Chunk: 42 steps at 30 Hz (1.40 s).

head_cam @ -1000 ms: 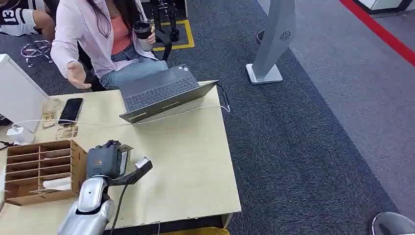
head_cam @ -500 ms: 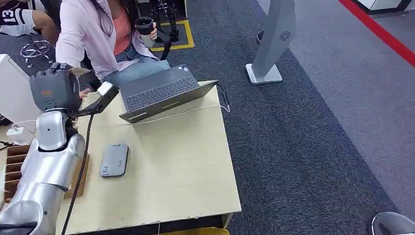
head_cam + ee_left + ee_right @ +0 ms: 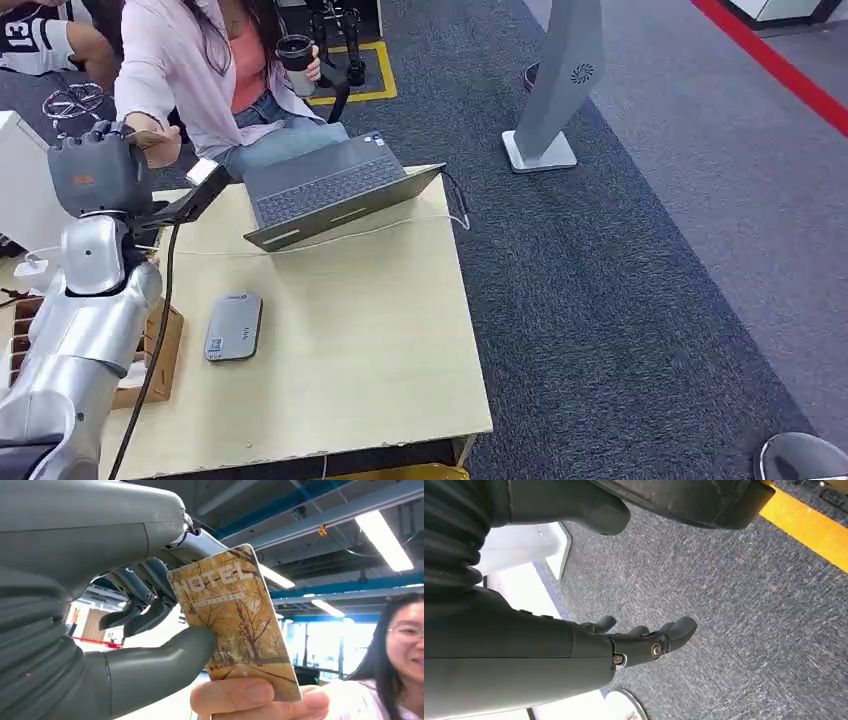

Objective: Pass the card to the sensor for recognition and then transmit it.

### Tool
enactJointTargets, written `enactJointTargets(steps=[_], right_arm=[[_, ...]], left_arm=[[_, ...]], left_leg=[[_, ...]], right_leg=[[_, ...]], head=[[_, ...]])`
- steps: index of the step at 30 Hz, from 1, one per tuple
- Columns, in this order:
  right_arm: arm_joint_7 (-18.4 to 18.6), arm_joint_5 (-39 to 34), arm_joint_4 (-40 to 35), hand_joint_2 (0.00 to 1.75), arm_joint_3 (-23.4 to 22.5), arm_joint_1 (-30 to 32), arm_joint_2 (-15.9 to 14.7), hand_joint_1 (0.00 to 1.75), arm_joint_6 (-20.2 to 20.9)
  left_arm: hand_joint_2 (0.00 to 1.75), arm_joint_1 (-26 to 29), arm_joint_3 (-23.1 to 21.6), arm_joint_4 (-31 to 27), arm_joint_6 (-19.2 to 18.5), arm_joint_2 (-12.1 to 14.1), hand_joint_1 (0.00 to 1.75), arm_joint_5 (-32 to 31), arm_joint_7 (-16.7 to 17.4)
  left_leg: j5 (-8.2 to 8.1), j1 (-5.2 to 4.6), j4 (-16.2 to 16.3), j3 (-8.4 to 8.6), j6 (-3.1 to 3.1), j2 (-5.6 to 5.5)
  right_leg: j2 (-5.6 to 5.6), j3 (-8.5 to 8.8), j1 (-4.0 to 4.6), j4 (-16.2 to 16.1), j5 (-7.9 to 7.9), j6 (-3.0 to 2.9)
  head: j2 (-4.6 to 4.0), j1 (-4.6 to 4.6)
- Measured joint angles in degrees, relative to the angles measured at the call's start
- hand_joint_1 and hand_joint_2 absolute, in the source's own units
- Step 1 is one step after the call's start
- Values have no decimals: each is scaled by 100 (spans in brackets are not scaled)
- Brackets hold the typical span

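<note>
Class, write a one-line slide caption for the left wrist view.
Left hand holds a hotel card as a person's hand grasps it.

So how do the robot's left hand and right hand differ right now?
The left hand is raised toward the seated person and grips a hotel card, which the person's hand also pinches; the right hand holds nothing.
The left hand's thumb presses against the card; the right hand's fingers lie loosely extended over the grey carpet.
Both have dark grey fingers.
</note>
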Motion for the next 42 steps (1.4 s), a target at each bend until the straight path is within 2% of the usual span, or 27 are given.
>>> enactJointTargets(steps=[2, 5, 7, 9, 13, 17, 21, 27, 31, 33, 36, 39, 42], right_arm=[[0, 0, 0, 175, 0, -1, 0, 0, 7], [2, -2, 0, 175, 0, -3, -2, 0, 35], [0, -2, 0, 175, 0, -1, -2, 0, 39], [0, -7, 0, 175, 0, -3, -2, 0, 28], [0, -105, 0, 175, -20, -4, -18, 0, 37], [46, -155, -2, 175, -109, -6, -39, 0, 68], [15, -192, 0, 175, -155, 8, -37, 0, 9], [2, -312, 0, 175, -266, 27, -33, 0, -125], [7, -433, 0, 175, -404, 46, -13, 0, -166], [44, -472, 0, 175, -450, 59, -9, 0, -166], [52, -540, 0, 175, -546, 56, 15, 0, -175], [52, -566, 0, 175, -588, 59, 26, 0, -186], [35, -579, 0, 175, -667, 55, 35, 0, -236]], left_arm=[[175, -12, 4, 64, -15, 11, 0, 11, 0], [175, -56, 89, 223, -258, 4, 0, 13, 52], [175, -56, 92, 295, -225, 2, 0, 7, 79], [175, -49, 103, 365, -151, -18, 0, 7, 48], [175, 55, 125, 411, 232, -158, 0, 24, -269], [175, 499, 146, 238, 483, -376, 0, 151, -604], [175, 1414, 188, -639, 474, -367, 0, 790, -1200], [175, 2757, 316, -2129, 389, -160, 0, 1346, -1787], [175, 4235, 494, -3446, 490, -83, 0, 1510, -2155], [175, 4899, 579, -4029, 544, -62, 0, 1513, -2260], [175, 5587, 686, -4626, 555, -26, 0, 1471, -2280], [175, 6047, 778, -5065, 518, 9, 0, 1410, -2334], [175, 6344, 824, -5367, 187, 54, 0, 1347, -2298]], left_leg=[[0, 0, 0, 0, 0, -1], [0, 0, 0, 0, 0, 0], [0, 0, 0, 0, 0, 0], [0, 0, 1, 0, 0, 0], [0, -2, 1, -1, 0, -4], [-2, -8, 0, -4, 3, 0], [-14, -9, -1, 4, 7, 29], [-14, -6, -8, -4, 6, 18], [-29, -7, -10, 6, 2, 42], [-35, -7, -9, 2, 10, 39], [-40, -9, -9, -1, 13, 31], [-40, -8, -8, -1, 13, 28], [-40, -8, -8, 3, 13, 24]], right_leg=[[-1, 0, 0, 0, 0, 0], [0, 0, 0, 0, 0, 0], [1, 0, 0, 0, 0, 0], [0, 0, 0, 0, 0, 0], [-5, 0, -2, -1, -1, 1], [-4, 1, -5, -1, -1, 1], [22, -2, -6, -1, -2, 1], [16, -4, -4, 0, -12, 2], [36, -6, -4, -1, -22, -3], [31, -9, -4, -3, -30, 6], [22, -6, -5, -4, -35, 12], [16, -5, -5, -4, -34, 12], [14, -1, -5, -4, -34, 12]], head=[[0, 0], [0, 0], [0, 2], [0, 0], [0, 0], [0, 0], [0, 0], [0, 2], [0, -4], [0, 0], [0, 2], [0, 2], [0, 4]])
